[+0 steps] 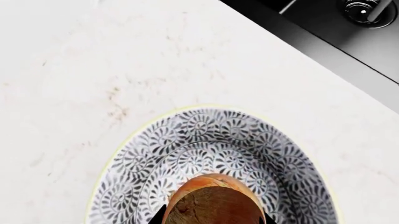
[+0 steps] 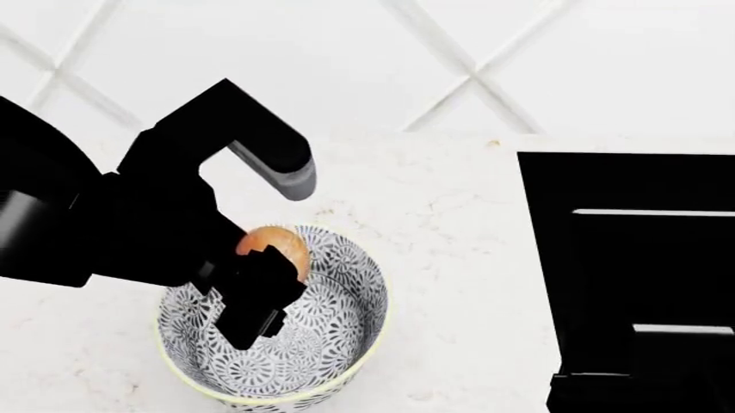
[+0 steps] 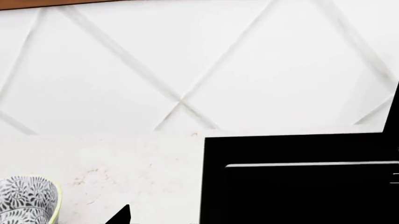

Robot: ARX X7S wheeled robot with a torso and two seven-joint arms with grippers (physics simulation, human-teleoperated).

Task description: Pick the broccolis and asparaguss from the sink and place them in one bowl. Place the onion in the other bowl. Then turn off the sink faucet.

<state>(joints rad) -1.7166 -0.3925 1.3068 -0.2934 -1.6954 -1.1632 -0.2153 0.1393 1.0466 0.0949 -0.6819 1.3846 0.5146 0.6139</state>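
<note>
We hold the onion (image 2: 275,243) in our left gripper (image 2: 255,288), closed around it, low in the left half of the head view and directly over the patterned bowl (image 2: 356,331). In the left wrist view the onion (image 1: 214,203) fills the bottom centre of the frame with the bowl's (image 1: 156,144) floral interior spread beneath it, so the onion sits inside the rim's outline, not over bare counter. We judge this is why the arm hangs where it does: a release from here should drop the onion into the bowl and not beside it.

The white countertop (image 2: 460,258) surrounds the bowl, and the black sink (image 2: 626,258) takes the right side of the head view, well apart from the bowl. In the upper right of the left wrist view we see the sink's (image 1: 324,44) dark edge and a metal fitting (image 1: 367,9), possibly the faucet base.

Only a dark tip (image 3: 118,215) shows at the bottom edge of the right wrist view, so we cannot tell the right gripper's state. We see only 1 bowl (image 3: 28,198).
</note>
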